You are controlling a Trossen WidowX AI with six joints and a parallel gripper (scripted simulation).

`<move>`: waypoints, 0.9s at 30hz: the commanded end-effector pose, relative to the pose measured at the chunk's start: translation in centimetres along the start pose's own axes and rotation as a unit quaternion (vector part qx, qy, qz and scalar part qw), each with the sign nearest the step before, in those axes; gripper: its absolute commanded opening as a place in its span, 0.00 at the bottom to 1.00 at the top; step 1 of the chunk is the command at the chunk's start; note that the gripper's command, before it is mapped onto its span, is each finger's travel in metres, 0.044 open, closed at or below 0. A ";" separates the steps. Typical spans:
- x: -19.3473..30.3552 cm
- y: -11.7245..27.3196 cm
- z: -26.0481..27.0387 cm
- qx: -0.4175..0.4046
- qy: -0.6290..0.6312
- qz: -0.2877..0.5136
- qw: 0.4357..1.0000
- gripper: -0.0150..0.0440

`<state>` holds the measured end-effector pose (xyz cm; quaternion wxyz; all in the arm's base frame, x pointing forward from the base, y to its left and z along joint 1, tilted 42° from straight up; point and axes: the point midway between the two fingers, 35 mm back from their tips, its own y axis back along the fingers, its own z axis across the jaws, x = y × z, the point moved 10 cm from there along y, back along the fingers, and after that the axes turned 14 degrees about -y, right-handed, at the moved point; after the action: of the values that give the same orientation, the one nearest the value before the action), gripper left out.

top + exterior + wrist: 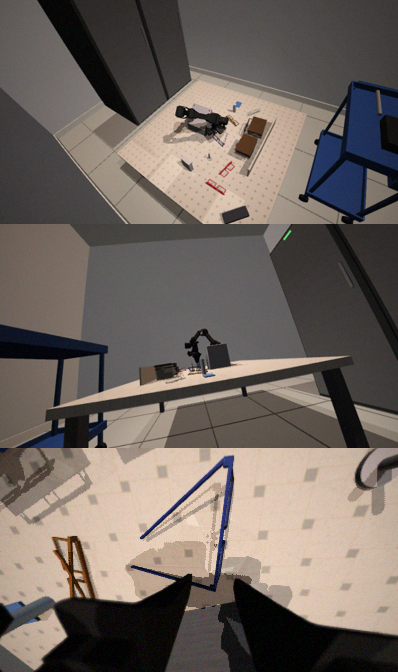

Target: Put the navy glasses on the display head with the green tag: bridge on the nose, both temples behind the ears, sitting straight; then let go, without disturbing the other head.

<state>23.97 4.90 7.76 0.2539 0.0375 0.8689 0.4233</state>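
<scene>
The navy glasses lie on the table in front of the arm's base, with both temples spread open. My gripper points down above one end of them, fingers partly open with nothing held. In the wrist view the glasses' near hinge corner shows between the fingertips, and one temple passes behind the left fingertip. Two brown-topped blocks stand beyond the glasses; whether they belong to the display heads I cannot tell. No green tag can be made out.
Brown glasses and a blue cylinder are near the arm. Red glasses, a small stand, a grey block and a dark box also lie about. A low wall runs behind the blocks.
</scene>
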 end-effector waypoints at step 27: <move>0.1 -2.4 -0.4 0.006 0.008 -0.002 1.000 0.46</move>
<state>24.17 3.43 6.56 0.2517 0.0347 0.8713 0.4199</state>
